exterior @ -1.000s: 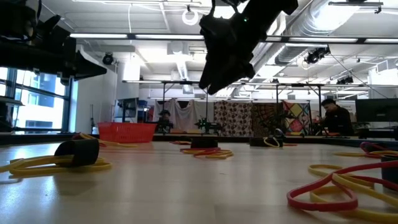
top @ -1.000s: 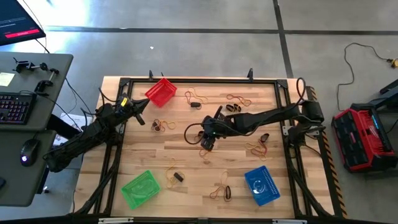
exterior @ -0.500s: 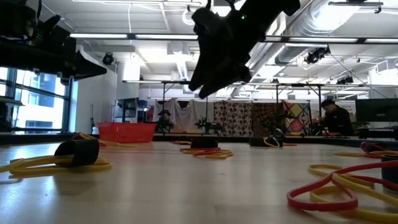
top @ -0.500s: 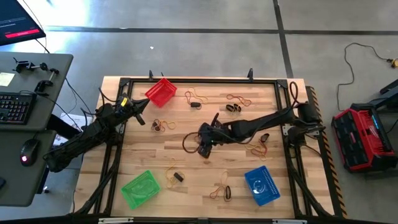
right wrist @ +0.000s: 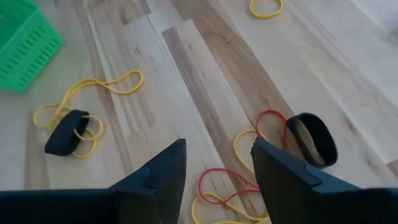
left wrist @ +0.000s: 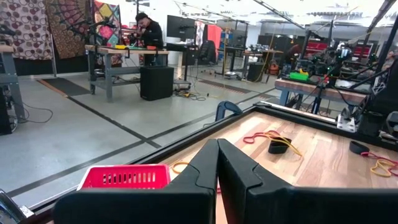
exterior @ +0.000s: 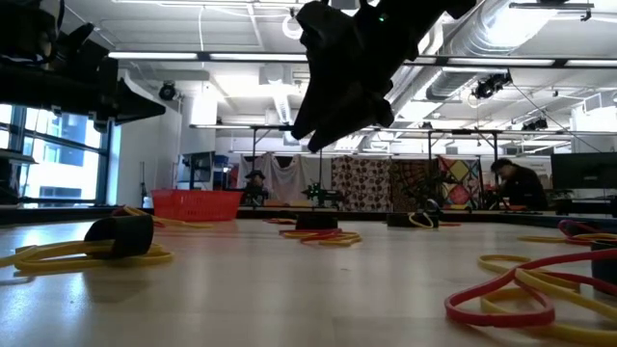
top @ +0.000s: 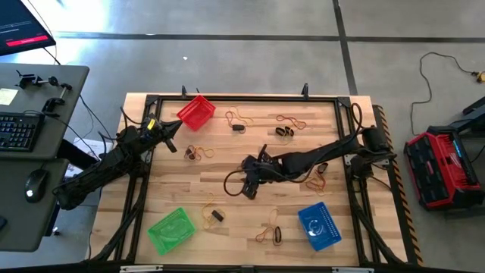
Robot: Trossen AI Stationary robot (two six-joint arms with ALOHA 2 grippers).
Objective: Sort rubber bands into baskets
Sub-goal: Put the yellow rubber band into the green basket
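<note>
Right wrist view shows my right gripper (right wrist: 214,171) with fingers spread above the wood. Off to one side of it a black band (right wrist: 66,132) lies flat across a yellow loop (right wrist: 87,99), long axis slanted, near the green basket (right wrist: 25,46), whose inside I cannot see. Just ahead of my fingertips a thick black ring (right wrist: 313,138) sits partly on edge beside tangled red and yellow bands (right wrist: 239,180). My left gripper (left wrist: 216,165) is pressed shut, with the red basket (left wrist: 124,177) close by.
</note>
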